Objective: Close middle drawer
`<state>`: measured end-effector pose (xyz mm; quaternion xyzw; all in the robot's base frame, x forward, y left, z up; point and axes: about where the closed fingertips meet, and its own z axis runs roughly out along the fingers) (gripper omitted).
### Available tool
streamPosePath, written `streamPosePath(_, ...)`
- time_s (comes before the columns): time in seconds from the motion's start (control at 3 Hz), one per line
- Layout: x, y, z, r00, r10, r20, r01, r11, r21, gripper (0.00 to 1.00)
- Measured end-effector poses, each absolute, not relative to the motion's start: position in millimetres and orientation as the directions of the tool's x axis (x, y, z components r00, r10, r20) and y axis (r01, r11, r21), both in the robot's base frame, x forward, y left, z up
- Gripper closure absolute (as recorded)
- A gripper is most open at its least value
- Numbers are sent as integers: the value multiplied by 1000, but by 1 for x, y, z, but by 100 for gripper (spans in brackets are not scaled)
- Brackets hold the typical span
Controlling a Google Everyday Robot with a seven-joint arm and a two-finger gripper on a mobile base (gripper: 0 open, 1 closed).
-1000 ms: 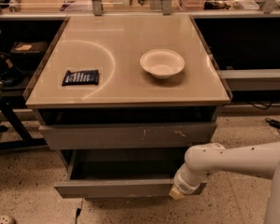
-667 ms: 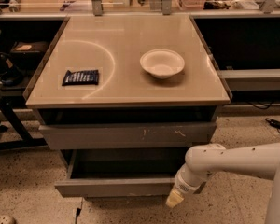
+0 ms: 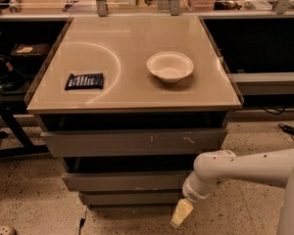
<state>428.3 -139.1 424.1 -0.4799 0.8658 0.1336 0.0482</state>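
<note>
The middle drawer [image 3: 122, 181] is a plain grey front under the scratched top drawer front [image 3: 132, 142]. It stands only slightly out from the cabinet, with a dark gap above it. My gripper [image 3: 181, 213], with a pale yellow tip, hangs at the end of the white arm [image 3: 245, 168]. It is just below and in front of the drawer's right end. I cannot tell whether it touches the drawer. The arm comes in from the right.
A narrower bottom drawer front [image 3: 130, 198] sits below. On the tan cabinet top are a white bowl [image 3: 170, 66] and a dark snack packet [image 3: 84, 81]. Dark shelving flanks the cabinet, cables lie on the speckled floor [image 3: 29, 204], and a table leg [image 3: 12, 126] stands at left.
The middle drawer has slid back into the cabinet and now sticks out far less. My gripper has opened wider but barely moved.
</note>
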Motion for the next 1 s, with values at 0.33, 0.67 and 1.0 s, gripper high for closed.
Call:
streamPosePath(0.33,428,-139,424,-535,-818,-212,-844,504,185,18)
streamPosePath(0.67,428,-139,424,-535,-818,-212,-844,504,185,42)
streamPosePath(1.0,428,-139,424,-535,-818,-212,-844,504,185,65)
